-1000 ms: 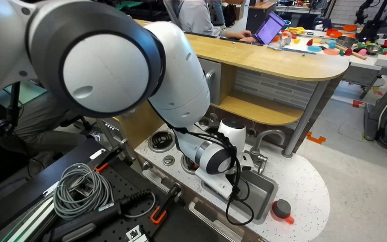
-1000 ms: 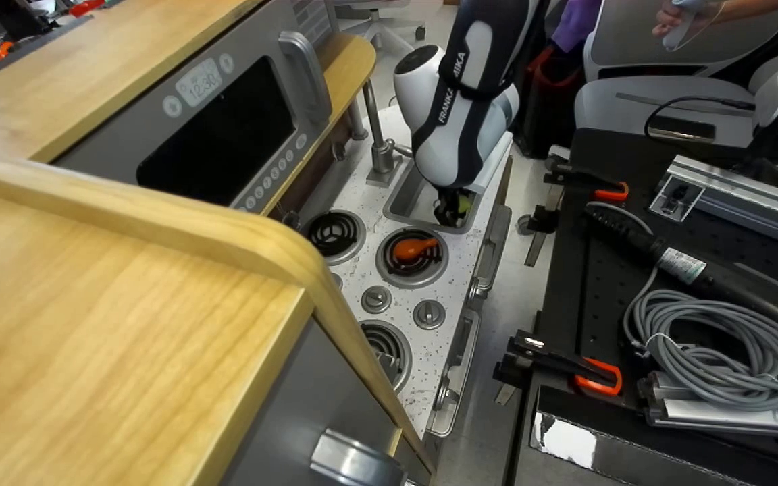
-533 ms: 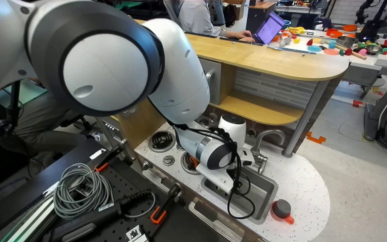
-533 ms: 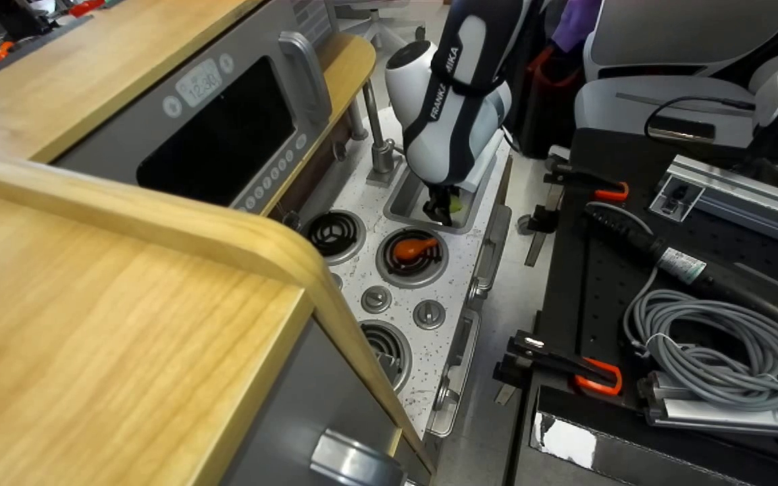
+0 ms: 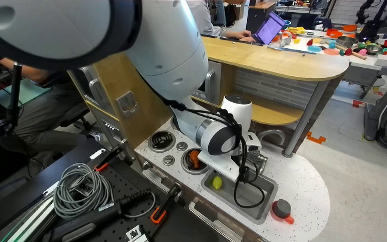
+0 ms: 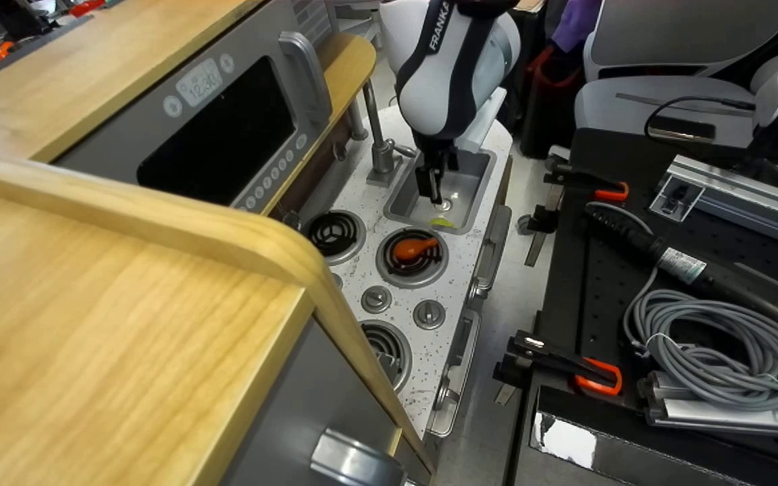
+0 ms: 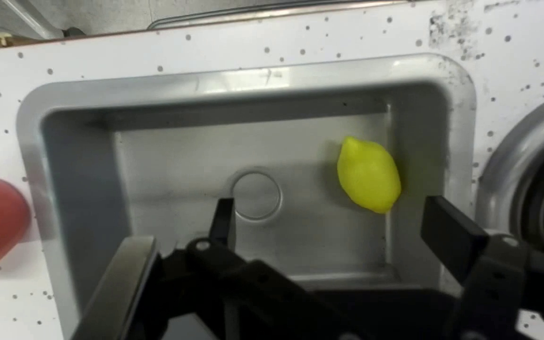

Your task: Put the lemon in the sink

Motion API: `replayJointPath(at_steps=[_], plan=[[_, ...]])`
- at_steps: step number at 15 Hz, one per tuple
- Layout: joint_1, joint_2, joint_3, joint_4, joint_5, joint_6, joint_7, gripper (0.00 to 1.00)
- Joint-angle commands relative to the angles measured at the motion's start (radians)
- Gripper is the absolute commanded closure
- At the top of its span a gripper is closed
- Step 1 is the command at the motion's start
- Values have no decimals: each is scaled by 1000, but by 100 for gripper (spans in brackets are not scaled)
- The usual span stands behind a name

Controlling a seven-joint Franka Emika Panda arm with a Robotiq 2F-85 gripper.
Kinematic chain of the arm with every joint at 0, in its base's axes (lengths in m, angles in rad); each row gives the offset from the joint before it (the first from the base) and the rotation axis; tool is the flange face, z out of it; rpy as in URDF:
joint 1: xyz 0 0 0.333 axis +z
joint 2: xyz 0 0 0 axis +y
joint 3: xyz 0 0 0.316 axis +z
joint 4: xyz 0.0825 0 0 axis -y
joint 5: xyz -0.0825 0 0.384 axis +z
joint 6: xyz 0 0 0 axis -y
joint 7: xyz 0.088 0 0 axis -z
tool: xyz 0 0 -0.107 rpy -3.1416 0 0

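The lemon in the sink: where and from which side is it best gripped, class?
Probably from above, closing the gripper across the plump middle of the lemon, since its ends taper and the walls of the sink around it would hinder a sideways approach.

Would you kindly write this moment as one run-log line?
lemon: lying in sink | gripper: open above sink, holding nothing | orange item: on burner | red cup: beside sink | placement: looks complete

I've got a red mug (image 7: 0, 217) left of the jaws in the wrist view — and a stove burner (image 7: 543, 174) peeking in on their right. In an exterior view there's an orange thing (image 6: 411, 250) on that burner, near the jaws, plus a grey cable coil (image 6: 662, 358) well apart from them.
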Motion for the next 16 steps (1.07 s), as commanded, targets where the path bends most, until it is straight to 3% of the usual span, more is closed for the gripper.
replayJointPath(at_steps=[1,9,10,16], plan=[[-22,-183,2,-180,5,-39,-30,0],[-32,-483,-41,-371,5,-129,-44,0],[-17,-388,-42,-300,2,-92,-22,0],[-16,-394,-44,-310,2,-99,-22,0]])
